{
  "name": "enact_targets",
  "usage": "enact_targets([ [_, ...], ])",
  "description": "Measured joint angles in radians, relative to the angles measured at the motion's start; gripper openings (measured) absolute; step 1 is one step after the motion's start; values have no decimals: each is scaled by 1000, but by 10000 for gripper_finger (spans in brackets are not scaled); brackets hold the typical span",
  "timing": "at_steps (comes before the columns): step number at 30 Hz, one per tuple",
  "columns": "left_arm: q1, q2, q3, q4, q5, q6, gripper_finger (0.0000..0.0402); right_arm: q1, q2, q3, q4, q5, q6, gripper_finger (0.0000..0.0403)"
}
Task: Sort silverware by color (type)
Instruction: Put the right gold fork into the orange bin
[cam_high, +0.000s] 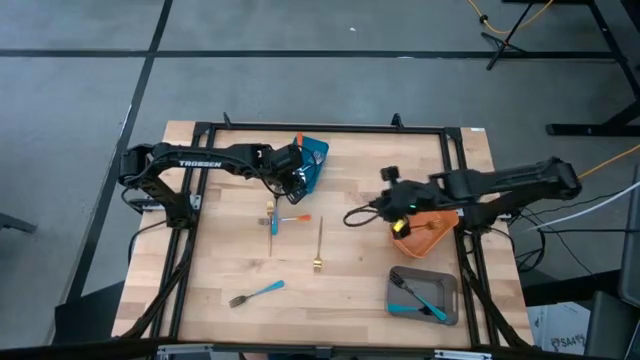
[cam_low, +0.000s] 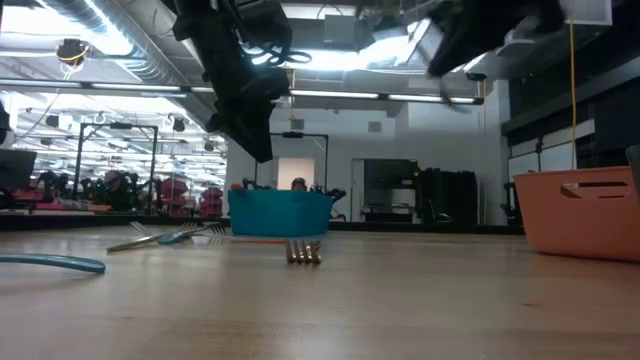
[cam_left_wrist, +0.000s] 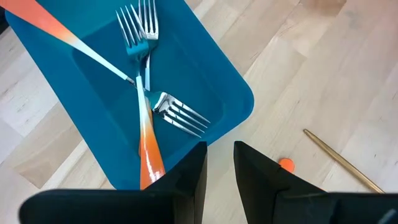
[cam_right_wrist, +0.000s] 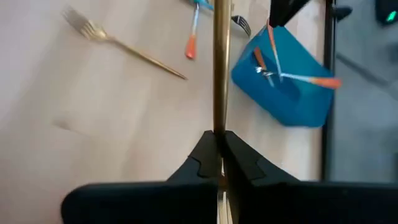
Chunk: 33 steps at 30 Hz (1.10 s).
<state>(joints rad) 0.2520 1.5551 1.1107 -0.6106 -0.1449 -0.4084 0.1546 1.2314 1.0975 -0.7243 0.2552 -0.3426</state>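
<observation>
Sorting partly done, high view. Upper centre: blue bin (cam_high: 316, 158) holding three orange-handled forks (cam_left_wrist: 146, 134), seen crossed in the left wrist view. Lower right: grey bin (cam_high: 425, 296) holding at least one blue-handled fork (cam_high: 420, 299). Right of centre: orange bin (cam_high: 428, 232), partly hidden under the right arm. Left gripper (cam_high: 292, 180) just below and left of the blue bin, fingers (cam_left_wrist: 189, 180) spread with a narrow gap, holding nothing. Right gripper (cam_high: 392, 203) at the orange bin's upper-left edge, fingers (cam_right_wrist: 205, 158) pressed together on a gold fork (cam_right_wrist: 219, 62), pinched by its slim shaft.

Left loose on the bench (cam_high: 360, 160): a gold fork (cam_high: 319, 243) at centre; a blue-handled fork (cam_high: 257, 293) at lower left; an orange-handled fork (cam_high: 294, 219) and a second blue-handled fork (cam_high: 273, 224) crossed left of centre. By judgement, about half finished; gold likely bound for the orange bin.
</observation>
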Motion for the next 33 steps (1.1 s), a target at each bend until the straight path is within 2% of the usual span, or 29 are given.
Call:
enact_targets([
  [5, 0, 0, 0, 1, 0, 0, 73, 91, -88, 0, -114, 28, 283, 1],
  [11, 0, 0, 0, 1, 0, 0, 73, 196, -129, 0, -283, 111, 492, 1],
  [15, 0, 0, 0, 0, 0, 0, 73, 253, -149, -49, -300, 152, 569, 1],
  [26, 0, 0, 0, -1, 0, 0, 73, 381, -238, -306, -297, 155, 837, 1],
  [33, 0, 0, 0, -1, 0, 0, 73, 402, -319, -429, -298, 156, 861, 1],
])
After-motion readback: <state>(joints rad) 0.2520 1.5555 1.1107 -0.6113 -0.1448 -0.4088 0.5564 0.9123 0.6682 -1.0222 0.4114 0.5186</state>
